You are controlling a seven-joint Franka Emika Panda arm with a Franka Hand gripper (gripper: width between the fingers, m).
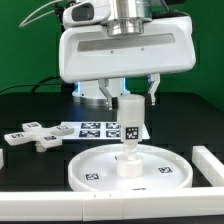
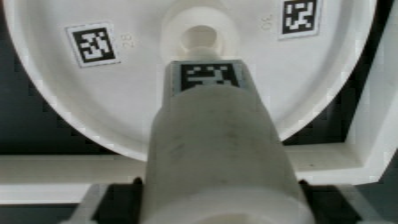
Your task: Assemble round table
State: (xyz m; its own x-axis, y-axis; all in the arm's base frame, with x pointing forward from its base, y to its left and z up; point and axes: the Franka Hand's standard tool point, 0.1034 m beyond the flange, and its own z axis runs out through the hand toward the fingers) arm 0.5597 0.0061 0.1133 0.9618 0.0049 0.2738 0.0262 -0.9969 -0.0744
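The claw [image 1: 130, 96] pinched the short cylindrical leg [image 1: 130, 126] upright, the central hub [image 2: 205, 38] of the disc top [image 1: 100, 160] just beneath. Lowering it vertical and centred should seat it cleanly.

Looks like a robotics lab bench, no question. Black tabletop [image 1: 25, 108], plain green backdrop [image 1: 20, 40] behind the gripper [image 1: 129, 95], white edge bars [image 1: 210, 165] fencing off the work area around it. Printed square tags [image 2: 93, 45] all over: marker board [image 1: 100, 132] lying just behind the gripper, more stuck on the leg [image 1: 130, 125] pinched in it and on the disc [image 1: 85, 160] underneath.
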